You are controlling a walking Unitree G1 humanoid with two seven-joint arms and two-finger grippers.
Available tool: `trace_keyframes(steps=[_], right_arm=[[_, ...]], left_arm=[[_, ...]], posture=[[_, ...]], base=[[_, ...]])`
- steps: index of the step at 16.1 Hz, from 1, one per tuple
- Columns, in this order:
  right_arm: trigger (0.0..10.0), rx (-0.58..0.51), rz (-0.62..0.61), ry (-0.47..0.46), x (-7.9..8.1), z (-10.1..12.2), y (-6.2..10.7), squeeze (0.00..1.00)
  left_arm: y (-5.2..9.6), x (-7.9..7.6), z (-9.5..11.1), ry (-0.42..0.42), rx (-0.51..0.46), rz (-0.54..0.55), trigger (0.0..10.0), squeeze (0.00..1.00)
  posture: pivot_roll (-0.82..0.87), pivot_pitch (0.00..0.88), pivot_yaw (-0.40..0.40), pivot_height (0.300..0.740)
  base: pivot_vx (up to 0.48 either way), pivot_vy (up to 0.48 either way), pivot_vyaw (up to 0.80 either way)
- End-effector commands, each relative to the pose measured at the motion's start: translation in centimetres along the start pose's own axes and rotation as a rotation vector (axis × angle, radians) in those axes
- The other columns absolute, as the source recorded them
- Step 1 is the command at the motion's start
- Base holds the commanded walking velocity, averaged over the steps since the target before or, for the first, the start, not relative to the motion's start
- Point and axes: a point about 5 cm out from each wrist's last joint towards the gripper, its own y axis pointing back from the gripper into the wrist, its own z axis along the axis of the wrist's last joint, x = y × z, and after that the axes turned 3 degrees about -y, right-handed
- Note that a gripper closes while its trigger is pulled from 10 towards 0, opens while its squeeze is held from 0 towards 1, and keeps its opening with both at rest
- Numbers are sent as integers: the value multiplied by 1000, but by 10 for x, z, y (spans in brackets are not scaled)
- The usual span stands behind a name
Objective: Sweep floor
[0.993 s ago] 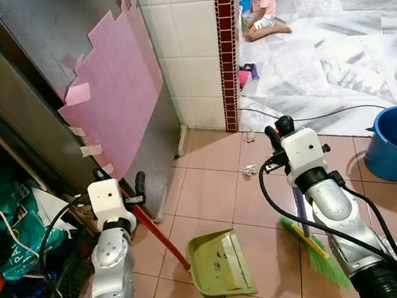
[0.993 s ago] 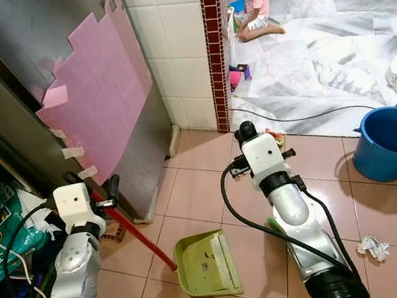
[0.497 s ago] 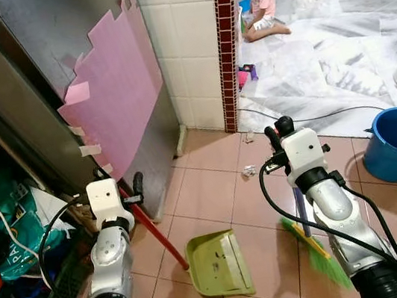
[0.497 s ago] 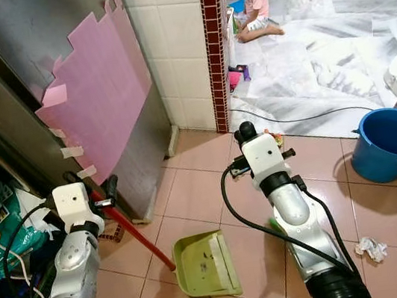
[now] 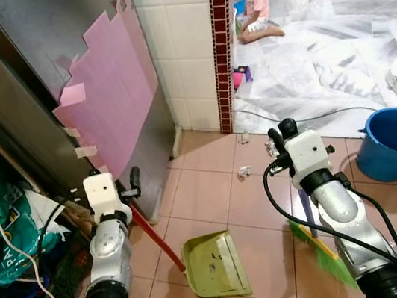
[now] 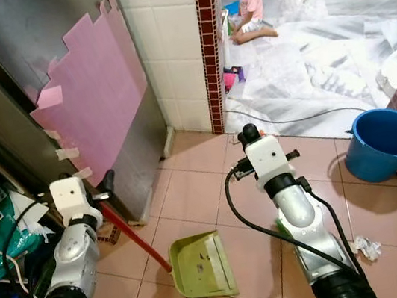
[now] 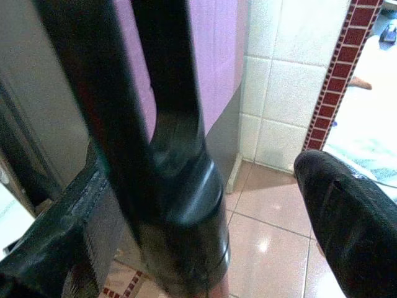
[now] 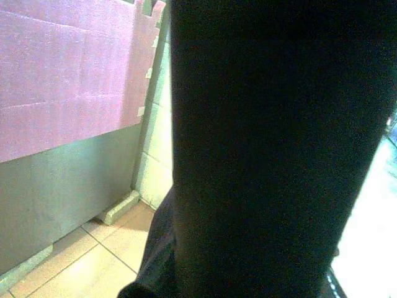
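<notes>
1. The left tool (image 5: 128,192) is open around the red handle (image 5: 156,235) of the light green plastic dustpan (image 5: 215,266), which lies on the pink tiled floor (image 5: 205,193) just below it.
2. The right tool (image 5: 281,138) grasps the purple handle of the green-bristled broom (image 5: 322,254); the bristles touch the floor under this arm.
3. A crumpled white paper scrap (image 6: 366,247) lies beside the right arm.

Dustpan (image 5: 215,265) on the floor left of broom (image 5: 323,255), bucket (image 5: 395,142) far right.
</notes>
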Motion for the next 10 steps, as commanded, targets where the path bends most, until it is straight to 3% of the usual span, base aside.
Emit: trace_keyframes(steps=[1, 2, 10], right_arm=[[10000, -49, 11, 20, -1, 12, -3, 0], [10000, -48, 12, 21, -1, 12, -3, 0], [10000, -45, 19, 24, 1, 12, -3, 0]], left_arm=[[-2, 4, 2, -3, -11, 5, 4118, 0], [-1, 4, 2, -2, -16, 9, 0, 0], [-3, 5, 5, -4, -48, 17, 0, 0]], posture=[[-118, 0, 38, 740], [-118, 0, 37, 740], [-119, 0, 37, 740]], base=[[0, 0, 0], [0, 0, 0], [0, 0, 0]])
